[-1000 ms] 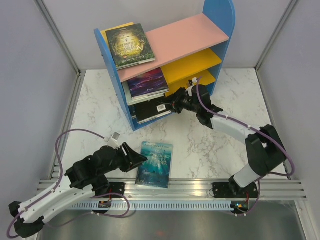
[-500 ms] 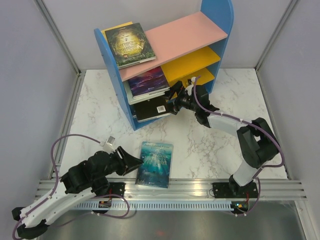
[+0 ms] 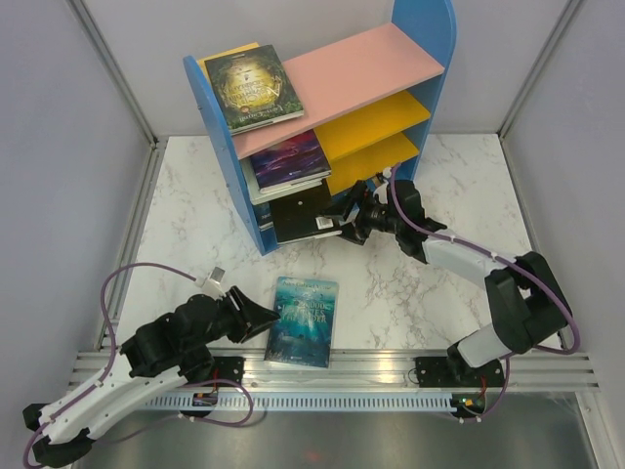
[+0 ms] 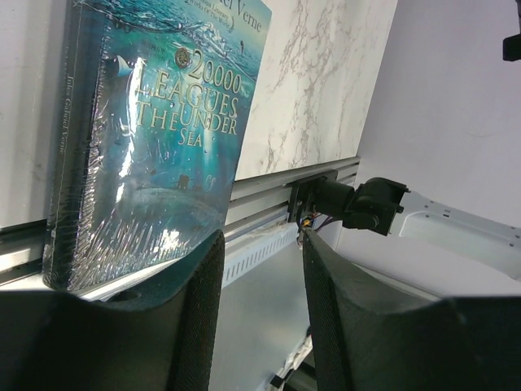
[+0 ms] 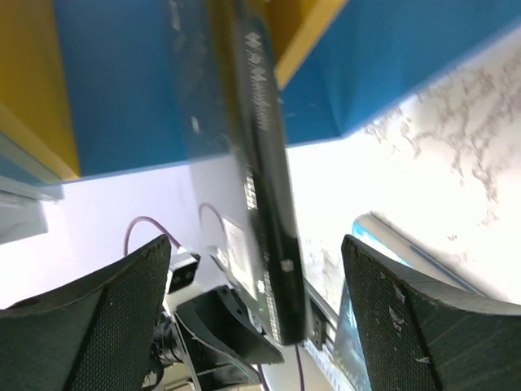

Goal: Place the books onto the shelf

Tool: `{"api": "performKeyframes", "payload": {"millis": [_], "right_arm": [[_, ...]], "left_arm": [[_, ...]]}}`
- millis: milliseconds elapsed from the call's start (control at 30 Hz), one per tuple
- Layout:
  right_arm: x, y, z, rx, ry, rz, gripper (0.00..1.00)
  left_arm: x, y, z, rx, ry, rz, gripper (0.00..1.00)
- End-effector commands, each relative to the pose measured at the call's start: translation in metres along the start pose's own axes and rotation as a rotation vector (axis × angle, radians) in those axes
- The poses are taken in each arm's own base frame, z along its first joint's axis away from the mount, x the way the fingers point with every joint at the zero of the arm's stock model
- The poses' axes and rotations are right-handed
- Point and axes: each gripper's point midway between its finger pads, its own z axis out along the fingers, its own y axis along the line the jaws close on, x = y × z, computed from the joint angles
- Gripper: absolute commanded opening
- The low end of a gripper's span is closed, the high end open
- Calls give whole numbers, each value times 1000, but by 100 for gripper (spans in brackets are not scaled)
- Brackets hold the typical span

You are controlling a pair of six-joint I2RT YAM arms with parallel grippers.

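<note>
The shelf [image 3: 217,137] stands at the back of the table. Its pink top board carries a dark green book [image 3: 252,88] lying on a yellow one [image 3: 229,51]. A purple galaxy book [image 3: 288,159] lies on the middle board. A black book [image 3: 298,210] sticks out of the lower board. My right gripper [image 3: 350,223] is open at that book's outer end. In the right wrist view the black book [image 5: 269,187] stands between wide jaws, touching neither of them. A teal book [image 3: 303,320] lies flat near the front edge. My left gripper [image 3: 266,316] is open beside its left side. The teal book [image 4: 155,138] sits just right of the empty jaws.
The marble table [image 3: 195,215] is closed in by grey walls on three sides. An aluminium rail [image 3: 342,363] carrying both arm bases runs along the near edge, right in front of the teal book. The right halves of the yellow boards [image 3: 376,122] hold nothing.
My right gripper has opened, let go of the black book and drawn back a little from the shelf. The book stays on the lower board. My left arm has sunk slightly beside the teal book.
</note>
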Motion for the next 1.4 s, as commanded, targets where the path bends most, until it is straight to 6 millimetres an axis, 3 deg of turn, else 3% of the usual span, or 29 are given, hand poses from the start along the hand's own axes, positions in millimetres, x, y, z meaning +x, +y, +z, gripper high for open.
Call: {"api": "performKeyframes", "payload": {"millis": [0,33,133,267,367,767,933,1033,1100,1133,1167,1233,1367], "right_arm": [[10,6,-13,-19,26,-34,86],[12,7,-14,-19,30,-37,84],[15,8,-21,-8,35,-46,65],[15,12,-24,-12,31,-54,31],[12,12,-20,-10,29,-53,21],[-22,25,29,-36,17,-33,13],[-20,38,50,-72,28,-18,12],[-14,42,60,-88,27,-1,15],[-11,44,65,-103,21,7,28],[-9,44,66,-107,20,17,39],[-8,42,67,-106,20,20,58],[-6,40,66,-100,23,14,73],[-2,24,54,-33,22,-20,87]], "left_arm": [[-4,2,3,-11,-26,-39,47],[-4,2,3,-11,-25,-37,47],[-4,2,2,-6,-24,-38,46],[-3,3,3,-5,-22,-44,45],[-3,3,3,-5,-22,-50,44],[-2,5,3,-8,-14,-50,43],[0,8,5,-14,-7,-48,44],[1,10,5,-19,-5,-48,44],[0,9,5,-18,-8,-46,44],[0,9,6,-20,-10,-45,44],[-1,10,6,-20,-13,-45,45],[-1,9,6,-24,-15,-41,45],[-2,11,7,-37,-20,-27,47]]}}
